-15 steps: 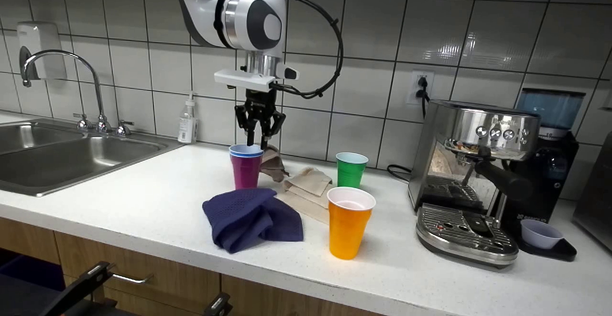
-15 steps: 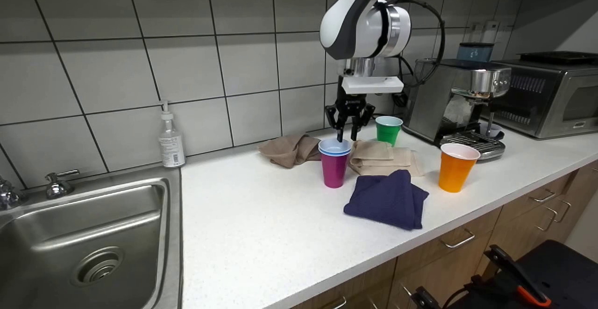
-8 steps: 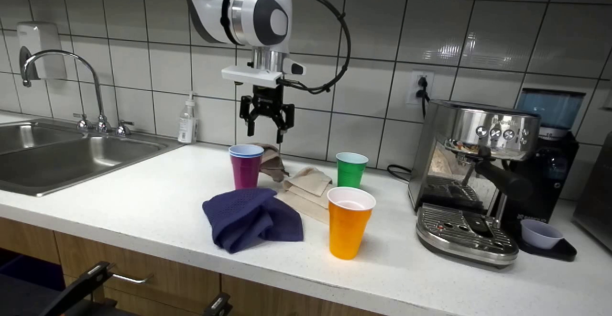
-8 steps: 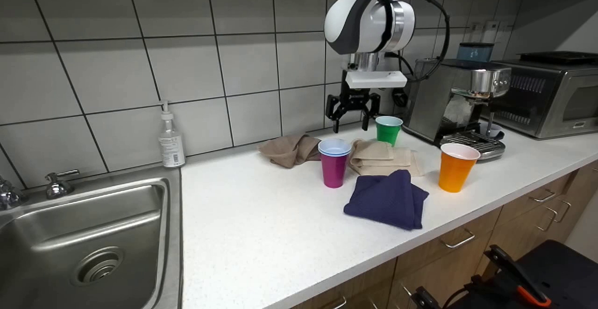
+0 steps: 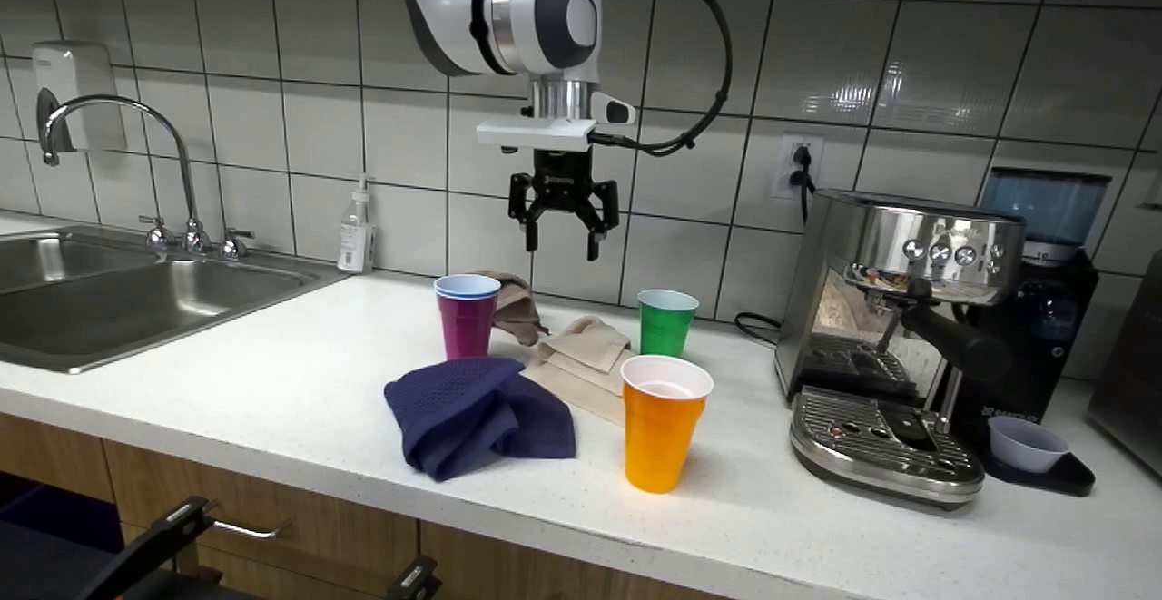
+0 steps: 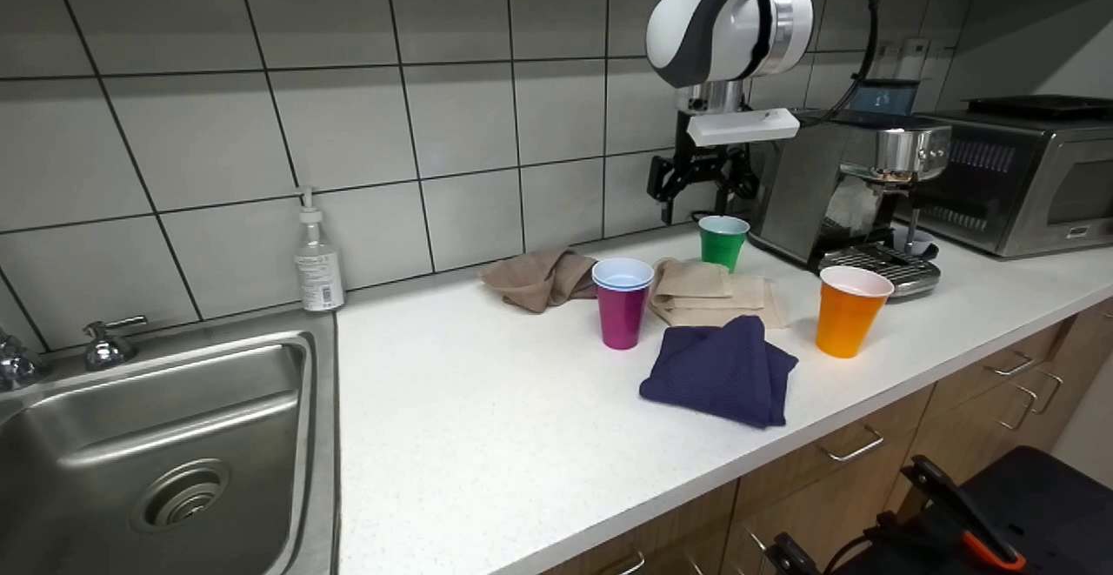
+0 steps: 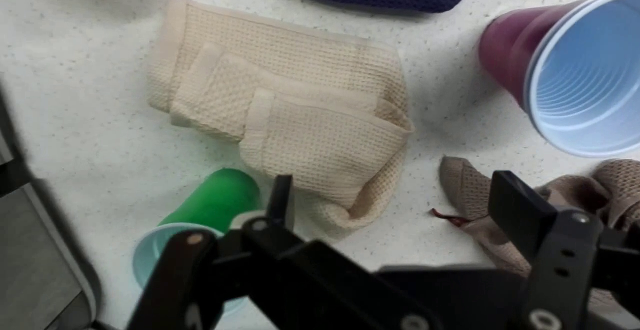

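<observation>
My gripper (image 5: 563, 246) hangs above the back of the counter with its jaws wide apart and nothing between them. In the wrist view its two black fingers (image 7: 520, 215) stand over the worktop between a folded beige cloth (image 7: 320, 145) and a crumpled brown cloth (image 7: 467, 190). Nearest to my right finger is a green cup (image 7: 220, 200), lower down on the counter. A purple cup (image 6: 620, 318) with a light blue cup (image 6: 622, 272) nested in it stands upright beside the beige cloth. Towards the front lie a navy cloth (image 5: 481, 414) and an upright orange cup (image 5: 663, 437).
A steel coffee machine (image 5: 899, 309) and a black grinder (image 5: 1044, 337) stand at one end, by a microwave (image 6: 1026, 183). A sink (image 6: 322, 436) and a soap bottle (image 6: 319, 266) are at the other end. The tiled wall (image 6: 461, 123) runs close behind the arm.
The gripper has spread from partly open just over the purple and blue cups to wide open. It has risen and moved away from them towards the green cup; the cups and cloths stay put.
</observation>
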Controlling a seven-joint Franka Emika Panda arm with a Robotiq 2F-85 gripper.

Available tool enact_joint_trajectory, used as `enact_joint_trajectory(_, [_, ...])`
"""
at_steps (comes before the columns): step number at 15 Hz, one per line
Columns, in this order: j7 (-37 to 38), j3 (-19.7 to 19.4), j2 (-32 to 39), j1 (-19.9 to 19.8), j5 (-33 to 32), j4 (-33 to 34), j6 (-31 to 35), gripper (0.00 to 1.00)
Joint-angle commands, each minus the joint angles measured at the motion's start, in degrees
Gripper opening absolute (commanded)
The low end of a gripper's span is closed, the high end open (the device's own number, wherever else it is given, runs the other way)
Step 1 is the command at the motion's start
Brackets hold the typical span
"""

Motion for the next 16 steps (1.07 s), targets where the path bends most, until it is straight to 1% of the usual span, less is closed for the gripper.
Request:
enact_joint_trajectory(1, [-2.60, -0.97, -0.04, -1.57, -3.73, 1.77, -1.29, 1.00])
enact_joint_trajectory(4, [-3.36, -1.69, 1.18, -2.44, -5.59, 3.14, -1.66, 1.00])
enact_joint_trajectory(5, [-1.87, -1.19, 0.26, -2.10, -4.35, 1.16, -0.21, 1.00])
enact_joint_trajectory(16, [-2.00, -1.51, 1.13, -2.44, -5.05, 1.59, 0.46, 1.00])
